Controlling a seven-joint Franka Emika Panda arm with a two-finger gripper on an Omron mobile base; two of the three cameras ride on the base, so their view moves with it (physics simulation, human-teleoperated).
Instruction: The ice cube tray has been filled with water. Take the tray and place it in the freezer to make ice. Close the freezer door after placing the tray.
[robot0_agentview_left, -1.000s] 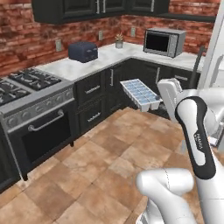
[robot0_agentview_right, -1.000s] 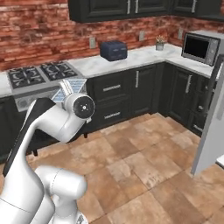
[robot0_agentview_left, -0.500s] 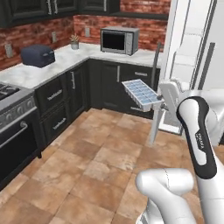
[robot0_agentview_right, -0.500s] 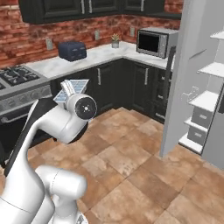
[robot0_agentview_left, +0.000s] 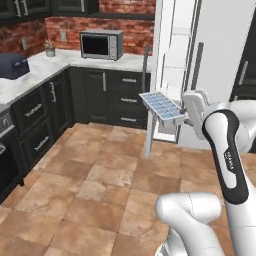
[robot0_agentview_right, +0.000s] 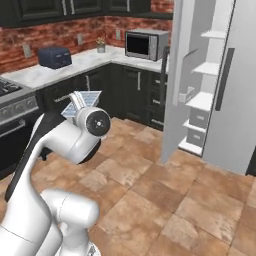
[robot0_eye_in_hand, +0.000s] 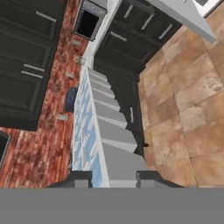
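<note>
gripper (robot0_agentview_left: 184, 120) clamps ice cube tray (robot0_agentview_left: 162, 108) | freezer (robot0_agentview_right: 202, 100) open

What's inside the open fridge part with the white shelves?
The freezer holds white shelves and two small grey bins low down; the shelves look bare. Its open door covers the left side, so I can't tell what's there.

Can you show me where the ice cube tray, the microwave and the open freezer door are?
ice cube tray (robot0_agentview_left: 162, 108): left base view, on its blue cells.
microwave (robot0_agentview_left: 100, 44): left base view, on its dark front window.
freezer door (robot0_agentview_right: 173, 95): right base view, on its grey inner face.
</note>
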